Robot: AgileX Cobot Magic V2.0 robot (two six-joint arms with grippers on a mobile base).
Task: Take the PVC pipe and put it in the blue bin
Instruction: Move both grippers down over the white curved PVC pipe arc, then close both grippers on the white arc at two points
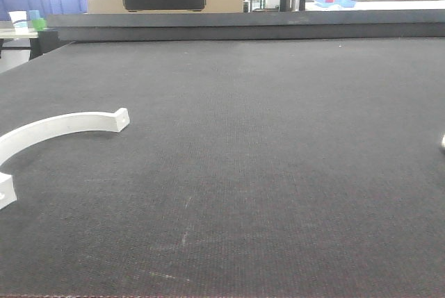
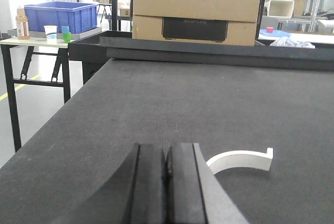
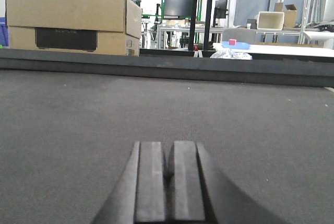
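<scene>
Both arms sit low over the mat and nothing is in hand: the left gripper [image 2: 167,167] has its dark pads pressed flat together, and the right gripper [image 3: 168,162] is shut just the same, pinching nothing. The PVC pipe [image 1: 61,126], a curved white arc with squared ends, lies flat on the black table mat [image 1: 278,145] toward the left side. From the left wrist view it sits just ahead and a little right of that gripper, apart from it. So the left arm looks like the one for the job, I'd say. It needs to spread its fingers first, swing slightly right, and come down across the narrow band of the arc rather than along the curve, because a thin flat piece like that could skate away on the mat. The mat is a coarse dark weave with a few pale scuffs near the front edge. The blue bin [image 2: 60,15] stands well off on a side table to the left, beside a brown bottle [image 2: 22,23] and a green cup [image 2: 67,37]. A cardboard box [image 2: 195,10] sits past the far edge of the mat.
</scene>
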